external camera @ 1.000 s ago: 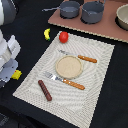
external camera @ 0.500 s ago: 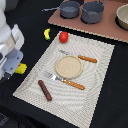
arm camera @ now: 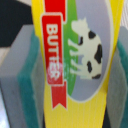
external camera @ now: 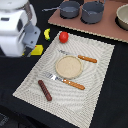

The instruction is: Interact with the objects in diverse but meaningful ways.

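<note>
Your pincer (arm camera: 65,65) is closed on the packet (arm camera: 75,60) — the wrist view is filled with its yellow face, a red band reading "BUTTER" and a black-and-white cow. A green-lined pad (arm camera: 27,85) shows at either side of it, pressing inward. I judge the grip sits across the packet's width, which suits a thin flat thing: the pads bear on its edges or faces and it cannot roll.

In the exterior view the arm stands at that view's left, above the counter's (external camera: 117,75) dark surface, off the mat (external camera: 95,92). Part of the yellow packet (external camera: 37,49) shows below the arm's white body, and it is lifted clear of the counter.

The rest is laid like a place setting. The plate (external camera: 68,67) is mid-mat, with the knife (external camera: 80,57) just beyond it and the fork (external camera: 65,80) on the near side. The sausage (external camera: 45,90) lies apart near the mat's left edge. The tomato (external camera: 63,36) sits at the mat's far corner, the banana (external camera: 47,33) just beside it, off the mat.

Two pots (external camera: 81,10) stand on the brown board at the back — well apart from the arm.

Judgement: with the packet in hand, a sensible aim is the plate or a pot. Carry it level, since a flat packet held by thin sides could pivot between the pads.
</note>
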{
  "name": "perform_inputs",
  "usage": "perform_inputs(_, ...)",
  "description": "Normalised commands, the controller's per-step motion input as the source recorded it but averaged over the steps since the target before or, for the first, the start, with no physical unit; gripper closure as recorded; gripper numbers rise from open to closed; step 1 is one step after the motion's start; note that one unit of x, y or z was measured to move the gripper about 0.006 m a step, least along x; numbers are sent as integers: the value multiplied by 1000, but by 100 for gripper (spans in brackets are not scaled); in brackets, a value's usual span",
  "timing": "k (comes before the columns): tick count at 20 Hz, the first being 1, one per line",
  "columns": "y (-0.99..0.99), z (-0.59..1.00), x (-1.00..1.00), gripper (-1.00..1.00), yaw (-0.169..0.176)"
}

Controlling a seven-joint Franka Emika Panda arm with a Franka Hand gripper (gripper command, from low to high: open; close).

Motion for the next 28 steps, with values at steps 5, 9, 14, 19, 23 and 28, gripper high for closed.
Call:
perform_inputs(5,410,345,835,100,-39)
perform_inputs(9,399,306,804,100,-50)
perform_inputs(14,430,239,766,100,-51)
perform_inputs(19,421,183,740,100,-68)
perform_inputs(23,434,131,723,100,-69)
perform_inputs(28,451,70,710,100,-65)
